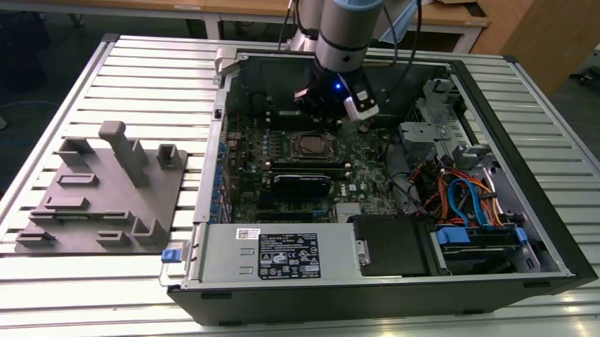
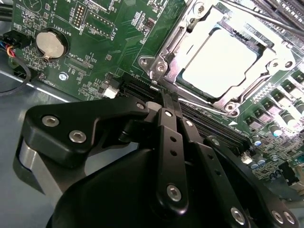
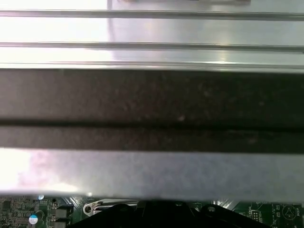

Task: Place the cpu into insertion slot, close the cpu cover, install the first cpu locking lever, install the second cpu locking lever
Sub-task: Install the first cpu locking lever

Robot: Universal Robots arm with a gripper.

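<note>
- Open computer case (image 1: 549, 232) lies flat on a slatted metal table (image 1: 84, 295); a grey moulded fixture (image 1: 103, 203) sits on the table at the exterior view's left, apart from the case.
- Arm (image 1: 342, 35) reaches down into the far half of the case, over the green motherboard (image 2: 95, 61).
- Gripper (image 2: 169, 97): black fingers (image 2: 164, 137) pressed together into a narrow point, nothing between them. The tip hangs just beside the near corner of the insertion slot (image 2: 148, 64); contact with the board cannot be told.
- The cpu (image 2: 221, 61) lies seated in the slot, its pale face level and bright. In the exterior view it sits mid-board (image 1: 308, 145), just near-side of the gripper.
- The cpu cover (image 2: 266, 59) lies flat over the chip, and the chip's face shows through its window.
- Lever positions cannot be told.
- Coin battery (image 2: 49, 44) stands on the board, well apart from the slot.
- Coloured cables (image 1: 459, 196) are bundled at the exterior view's right; a power supply box (image 1: 272, 256) lies along the near side.
</note>
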